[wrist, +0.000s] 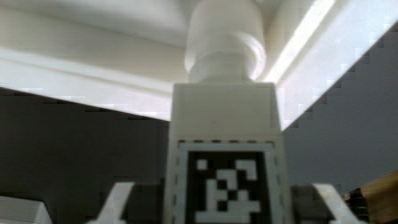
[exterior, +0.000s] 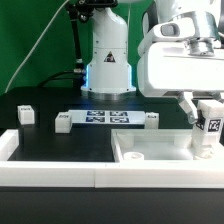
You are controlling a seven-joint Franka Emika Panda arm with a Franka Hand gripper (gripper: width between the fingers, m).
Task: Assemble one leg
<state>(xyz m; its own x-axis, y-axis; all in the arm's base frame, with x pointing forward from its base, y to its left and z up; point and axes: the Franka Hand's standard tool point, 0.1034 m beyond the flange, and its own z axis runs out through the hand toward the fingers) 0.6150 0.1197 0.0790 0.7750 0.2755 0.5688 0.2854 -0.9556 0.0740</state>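
Exterior view: gripper (exterior: 205, 113) clenched on the leg (exterior: 209, 130), post upright between its fingers, above white panel (exterior: 140, 158).

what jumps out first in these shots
The gripper at the exterior view's right, shut on the upright tagged leg at the white panel. In the wrist view that leg fills the middle, tag facing the camera. Behind, the marker board lies mid-table.

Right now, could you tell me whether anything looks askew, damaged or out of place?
Nothing stands out: the leg sits upright and centred in the pincer at the white panel, and nothing looks damaged.
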